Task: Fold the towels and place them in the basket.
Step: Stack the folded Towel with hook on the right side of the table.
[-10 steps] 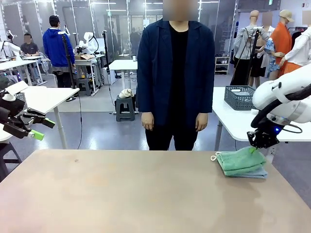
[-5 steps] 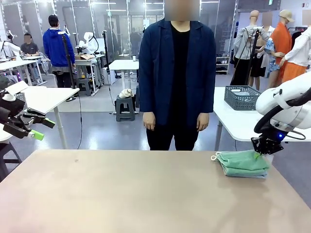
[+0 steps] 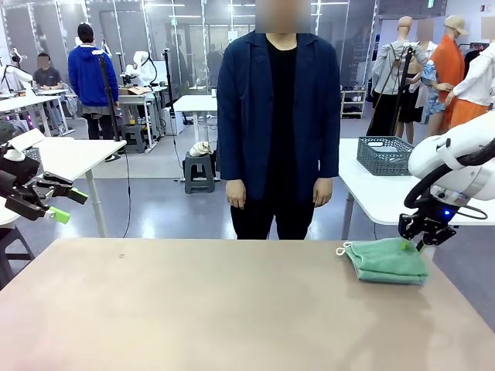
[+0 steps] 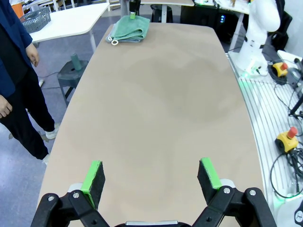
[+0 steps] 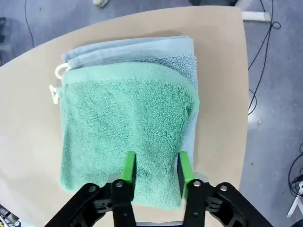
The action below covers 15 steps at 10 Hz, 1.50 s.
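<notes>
Towels (image 5: 128, 137) sit stacked at my table's corner; my right gripper (image 5: 155, 171), jaws apart, probably isn't gripping them.

a tan table (image 3: 201, 309) with a rounded far-right corner carries a stack of two folded towels near that corner. the green towel (image 5: 125, 137) lies on top of the grey-blue towel (image 5: 142, 47), whose edge peeks out beneath it
</notes>
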Available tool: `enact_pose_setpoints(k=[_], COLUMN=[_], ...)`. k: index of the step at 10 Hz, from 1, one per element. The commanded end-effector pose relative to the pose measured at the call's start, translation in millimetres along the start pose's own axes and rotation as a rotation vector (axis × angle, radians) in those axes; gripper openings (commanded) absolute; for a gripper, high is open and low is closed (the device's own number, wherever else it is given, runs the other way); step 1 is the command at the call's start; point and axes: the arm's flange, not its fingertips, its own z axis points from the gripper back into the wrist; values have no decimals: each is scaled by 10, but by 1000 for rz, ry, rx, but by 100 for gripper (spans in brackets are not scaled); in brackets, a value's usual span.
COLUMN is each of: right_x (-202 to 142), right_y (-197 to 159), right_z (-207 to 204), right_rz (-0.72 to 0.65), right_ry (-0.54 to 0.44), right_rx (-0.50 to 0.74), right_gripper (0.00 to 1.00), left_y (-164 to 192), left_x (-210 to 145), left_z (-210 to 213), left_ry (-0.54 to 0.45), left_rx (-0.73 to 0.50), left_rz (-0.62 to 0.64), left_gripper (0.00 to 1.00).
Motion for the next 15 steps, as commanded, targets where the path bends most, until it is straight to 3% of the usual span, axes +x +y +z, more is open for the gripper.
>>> enact_pose_setpoints(k=[1,2,5,7,10,12,15], right_x=[-66,-104,-375,-862,-1649,-1967,-2187], right_y=[-12,2,155,348,620,745,867], right_z=[311,554,1446,2208,3090,3511,3689], right_rz=[13,26,60,64,103,68,66], right_ry=[-13,-40,-48,-21,-78,-115,-144], right_rx=[-16,-32,-30,-48,-26,-5,-50], right_gripper=[65,77,77,77,77,77,77], left_y=[-10,-10,-10,-10,-10,-10,-10], left_x=[10,10,10,10,10,10,10], left_z=[7,7,7,7,7,7,7], left_ry=[-2,-2,-2,-2,-2,-2,-2], left_rx=[0,0,0,0,0,0,0], left_rz=[-3,-3,-3,-3,-3,-3,-3], left_gripper=[100,100,100,100,100,100,100])
